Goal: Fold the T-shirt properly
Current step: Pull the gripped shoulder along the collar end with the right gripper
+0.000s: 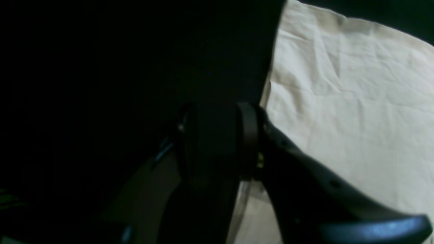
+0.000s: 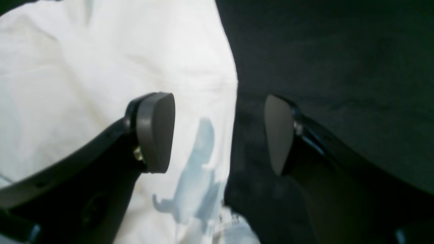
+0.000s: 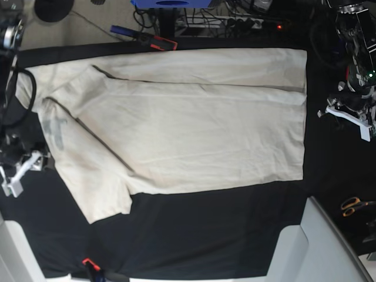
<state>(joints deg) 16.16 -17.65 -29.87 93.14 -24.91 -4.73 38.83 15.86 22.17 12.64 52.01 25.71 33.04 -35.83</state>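
Note:
The cream T-shirt (image 3: 188,129) lies partly folded on the black table cover (image 3: 205,229), collar end to the left and hem to the right. My right gripper (image 2: 219,132) is open and straddles the shirt's edge (image 2: 234,101): one pad (image 2: 156,132) is over the cloth, the other (image 2: 276,135) over the black cover. In the base view it sits at the shirt's left end (image 3: 32,150). My left gripper (image 1: 217,135) is beside the shirt's edge (image 1: 356,112) in a very dark view, at the hem side (image 3: 346,111). Its jaws are part open.
A faint grey-blue mark (image 2: 200,169) shows on the cloth near the right gripper. Orange-handled scissors (image 3: 354,205) lie at the right. A red-and-black tool (image 3: 154,40) lies past the far edge. A pale grey panel (image 3: 311,247) stands at the lower right.

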